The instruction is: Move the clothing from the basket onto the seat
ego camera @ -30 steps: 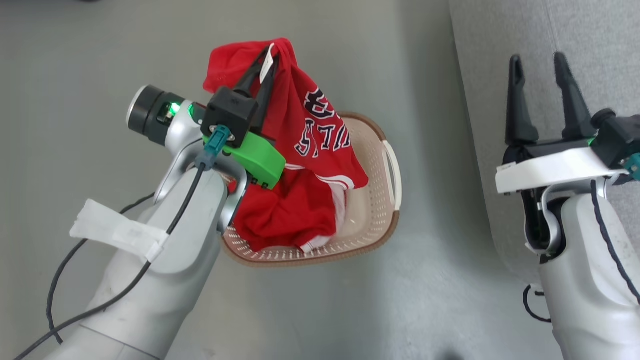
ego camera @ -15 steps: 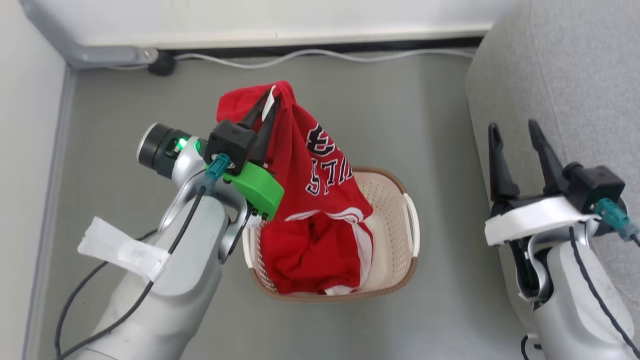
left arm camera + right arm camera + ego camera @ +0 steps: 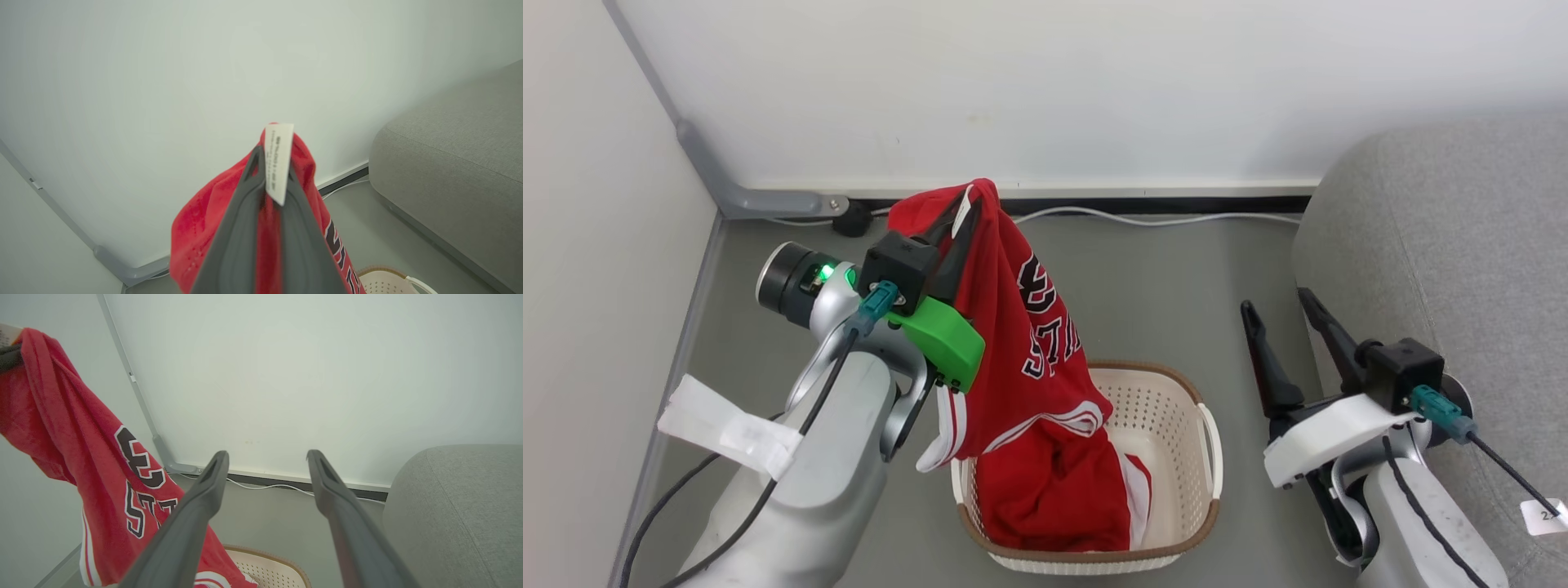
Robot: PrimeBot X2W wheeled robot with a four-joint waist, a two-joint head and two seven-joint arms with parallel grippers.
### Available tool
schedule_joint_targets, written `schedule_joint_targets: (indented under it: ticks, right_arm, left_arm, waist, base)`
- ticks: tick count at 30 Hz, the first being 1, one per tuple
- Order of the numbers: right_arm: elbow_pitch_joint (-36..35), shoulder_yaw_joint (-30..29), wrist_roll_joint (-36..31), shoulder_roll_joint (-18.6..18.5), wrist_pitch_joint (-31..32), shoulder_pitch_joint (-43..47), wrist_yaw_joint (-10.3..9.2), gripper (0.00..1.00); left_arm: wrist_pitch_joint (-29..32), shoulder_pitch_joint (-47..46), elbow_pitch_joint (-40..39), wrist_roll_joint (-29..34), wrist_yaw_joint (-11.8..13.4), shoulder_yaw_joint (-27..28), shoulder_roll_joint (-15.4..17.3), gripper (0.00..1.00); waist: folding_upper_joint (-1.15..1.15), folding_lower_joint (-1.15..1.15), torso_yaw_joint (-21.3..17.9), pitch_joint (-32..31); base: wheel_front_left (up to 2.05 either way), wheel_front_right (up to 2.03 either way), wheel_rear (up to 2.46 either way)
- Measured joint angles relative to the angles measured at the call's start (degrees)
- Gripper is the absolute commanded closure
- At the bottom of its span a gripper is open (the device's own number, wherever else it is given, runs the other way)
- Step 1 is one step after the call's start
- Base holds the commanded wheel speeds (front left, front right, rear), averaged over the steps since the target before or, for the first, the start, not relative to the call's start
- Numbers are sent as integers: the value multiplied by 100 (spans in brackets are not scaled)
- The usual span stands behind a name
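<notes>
The left gripper [image 3: 962, 206] is closed tight on a bunched fold at the top of the clothing [image 3: 1021, 359], its two dark fingers pressed together with red fabric pinched between them. In the left wrist view a small white label [image 3: 278, 159] stands up right at the tips of that gripper [image 3: 273, 167], and the red cloth [image 3: 196, 232] spills down on both sides of the fingers. From the grip the clothing hangs below the left gripper as a long red drape with dark lettering edged in white and white stripes at its hem. Its lower folds hang free above the basket [image 3: 1213, 523], which stands on the grey floor [image 3: 1160, 269] beneath and a little to the right of the left gripper.

The right gripper [image 3: 1274, 300] is spread wide and holds nothing, its fingers apart in the air. It hovers to the right of the basket, with the seat [image 3: 1445, 245] just beside it on its right. In the right wrist view, the hanging clothing [image 3: 81, 457] is to this gripper's [image 3: 267, 454] left, the basket rim [image 3: 269, 567] is low between its fingers and the seat [image 3: 461, 510] is to its right
</notes>
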Motion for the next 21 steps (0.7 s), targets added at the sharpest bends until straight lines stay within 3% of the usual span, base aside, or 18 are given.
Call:
schedule_joint_targets:
  ticks: [9,21]
  right_arm:
    - [214,751,-143,5,2,-2,141,0]
    - [777,1590,-272,12,69,-388,220,0]
  left_arm:
    - [181,4,-243,-41,-31,-2,0,100]
    - [556,-150,-634,-53,-171,-364,-2,100]
  waist:
    - [0,0,72,-489]
    - [0,0,310,-552]
  base:
    - [0,0,0]
    - [0,0,0]
